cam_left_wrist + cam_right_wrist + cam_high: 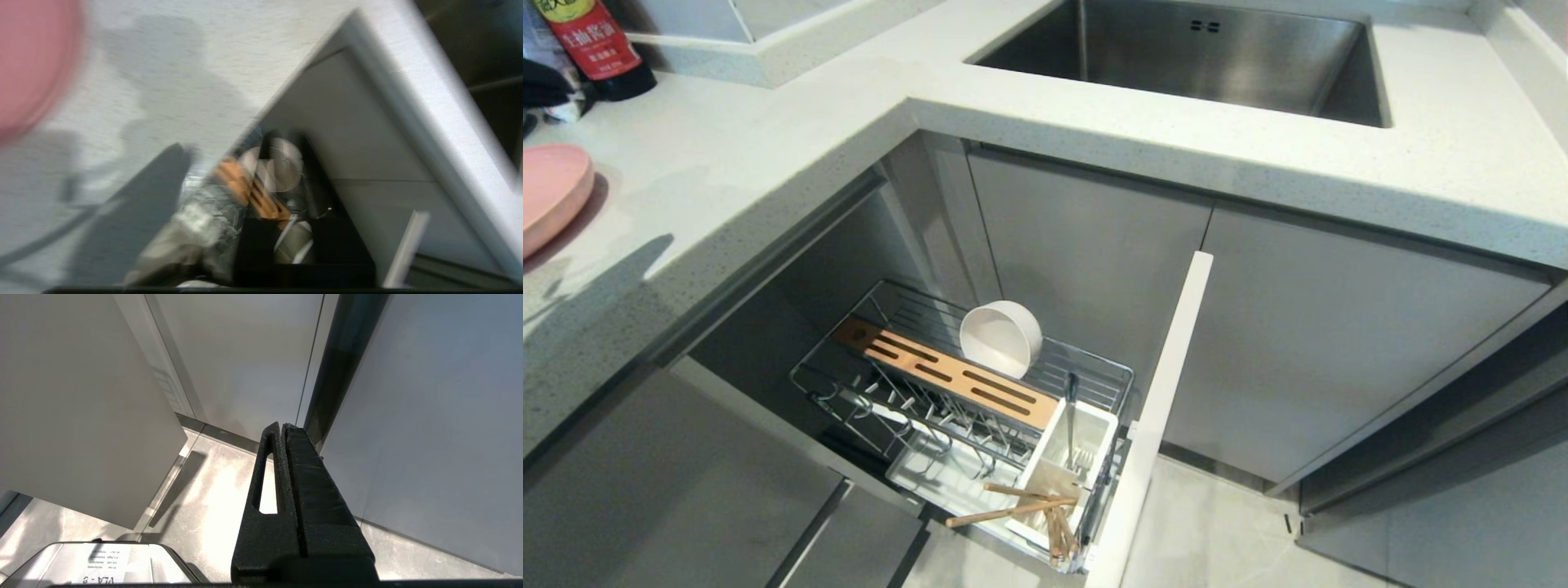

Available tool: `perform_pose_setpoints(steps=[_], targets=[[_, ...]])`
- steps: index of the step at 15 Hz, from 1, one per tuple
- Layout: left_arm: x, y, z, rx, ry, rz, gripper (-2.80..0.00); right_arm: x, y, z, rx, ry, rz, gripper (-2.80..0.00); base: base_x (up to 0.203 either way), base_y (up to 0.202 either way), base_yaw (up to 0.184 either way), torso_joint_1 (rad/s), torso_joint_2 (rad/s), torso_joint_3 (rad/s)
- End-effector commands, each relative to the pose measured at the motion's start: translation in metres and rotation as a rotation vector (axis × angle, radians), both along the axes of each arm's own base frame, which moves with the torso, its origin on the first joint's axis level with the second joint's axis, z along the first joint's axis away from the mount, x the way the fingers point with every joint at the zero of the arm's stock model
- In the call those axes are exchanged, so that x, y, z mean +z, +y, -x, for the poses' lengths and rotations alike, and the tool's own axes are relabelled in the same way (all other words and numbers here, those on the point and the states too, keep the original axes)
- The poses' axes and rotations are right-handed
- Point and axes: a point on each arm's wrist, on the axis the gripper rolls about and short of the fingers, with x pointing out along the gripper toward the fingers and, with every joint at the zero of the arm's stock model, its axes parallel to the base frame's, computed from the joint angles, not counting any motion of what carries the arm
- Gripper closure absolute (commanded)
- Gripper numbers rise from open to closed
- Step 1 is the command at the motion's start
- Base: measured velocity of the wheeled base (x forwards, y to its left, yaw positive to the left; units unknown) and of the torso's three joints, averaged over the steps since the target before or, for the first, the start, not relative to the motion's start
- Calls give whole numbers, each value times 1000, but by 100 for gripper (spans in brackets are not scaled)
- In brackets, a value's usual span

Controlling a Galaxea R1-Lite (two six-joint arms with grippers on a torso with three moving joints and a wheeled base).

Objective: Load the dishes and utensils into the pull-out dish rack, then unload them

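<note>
At the far left of the head view, the pink plate (551, 196) lies flat on the speckled white countertop (735, 163), with a red-labelled sauce bottle (595, 45) standing behind it near the wall. Lower and toward the middle, the pull-out dish rack (964, 400) stands drawn out from under the counter. The small cream-white bowl (1001, 336) rests tipped on its side in the wire basket, just behind the slotted wooden strip (947, 371). In the white utensil caddy (1072, 457) at the rack's front end, the silver fork (1071, 416) stands upright, and several wooden chopsticks (1013, 508) lie slanted across the caddy's near compartment. The pull-out's white front (1156, 425) panel closes the rack's right end, and the steel sink (1201, 57) sits in the counter above. The left gripper (261, 163) is blurred in its wrist view above the counter edge and is closing, still slightly open, with nothing seen in it. The right gripper (282, 428) hangs near the floor, its fingers pressed together and empty.
</note>
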Motion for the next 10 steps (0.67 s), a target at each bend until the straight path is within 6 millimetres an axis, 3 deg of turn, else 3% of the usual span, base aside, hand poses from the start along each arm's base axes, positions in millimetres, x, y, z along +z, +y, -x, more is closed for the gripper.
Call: perform_pose_setpoints(steps=[1, 6, 10], targets=[[3, -7, 5, -40, -14, 91, 0, 0, 0, 0, 0, -1, 0, 0, 0, 0, 0, 0, 0, 0], [-14, -40, -40, -131, 122, 241, 0, 0, 0, 0, 0, 0, 0, 0, 0, 0, 0, 0, 0, 0], [-46, -73, -73, -175, 281, 221, 0, 0, 0, 0, 0, 0, 0, 0, 0, 0, 0, 0, 0, 0]])
